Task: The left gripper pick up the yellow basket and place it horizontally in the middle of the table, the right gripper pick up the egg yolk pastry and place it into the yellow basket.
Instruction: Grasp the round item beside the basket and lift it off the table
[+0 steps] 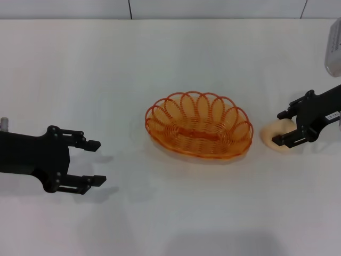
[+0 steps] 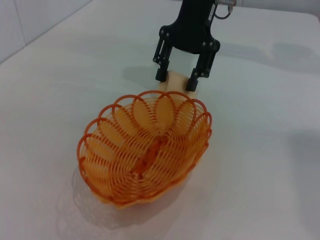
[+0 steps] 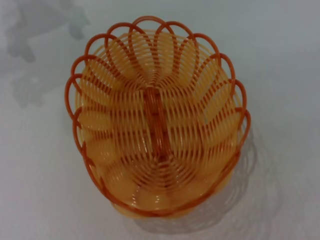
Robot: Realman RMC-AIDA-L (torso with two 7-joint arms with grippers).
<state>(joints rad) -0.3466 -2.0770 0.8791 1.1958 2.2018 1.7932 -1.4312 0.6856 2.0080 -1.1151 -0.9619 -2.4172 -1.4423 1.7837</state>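
Looking down, head view:
yellow basket: lying lengthwise across the middle of the table, upright, nothing inside.
egg yolk pastry: on the table just beside the basket's right end, not touching its rim.
right gripper: low at the pastry, one finger on either side of it, jaws narrowed about it; whether the pads press the pastry, cannot tell.
left gripper: well to the left of the basket, low over the table, fingers spread wide, holding nothing.

Left wrist view:
yellow basket: near, scalloped rim and wire base plain to see.
right gripper: beyond the basket's far end, pointing down, fingers straddling the pastry.
egg yolk pastry: only a pale strip showing between the fingers, resting on the table.

Right wrist view:
yellow basket: filling the middle, seen from above, empty.
table: white all round the basket.
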